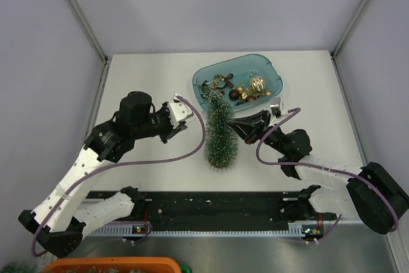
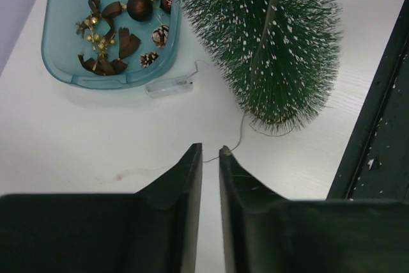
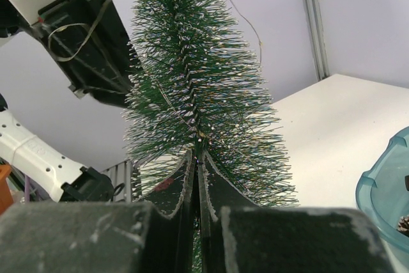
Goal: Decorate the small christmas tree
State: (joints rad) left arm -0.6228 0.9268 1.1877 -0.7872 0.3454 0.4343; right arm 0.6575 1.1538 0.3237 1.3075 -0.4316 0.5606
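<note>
The small christmas tree (image 1: 220, 133) stands upright at mid-table, dark green with frosted tips; it also shows in the left wrist view (image 2: 275, 43) and the right wrist view (image 3: 198, 81). A thin light wire (image 2: 239, 133) runs from its foot across my left fingertips and loops over the tree (image 3: 246, 17). My left gripper (image 1: 179, 127) (image 2: 210, 151) is left of the tree, its jaws a narrow gap apart with the wire draped across the tips. My right gripper (image 1: 235, 126) (image 3: 199, 158) is shut on the tree's central stem from the right.
A translucent blue tray (image 1: 271, 73) (image 2: 61, 62) behind the tree holds several brown and gold ornaments and pine cones. A clear battery box (image 2: 169, 85) lies between tray and tree. A black rail (image 1: 217, 206) (image 2: 377, 126) runs along the near edge.
</note>
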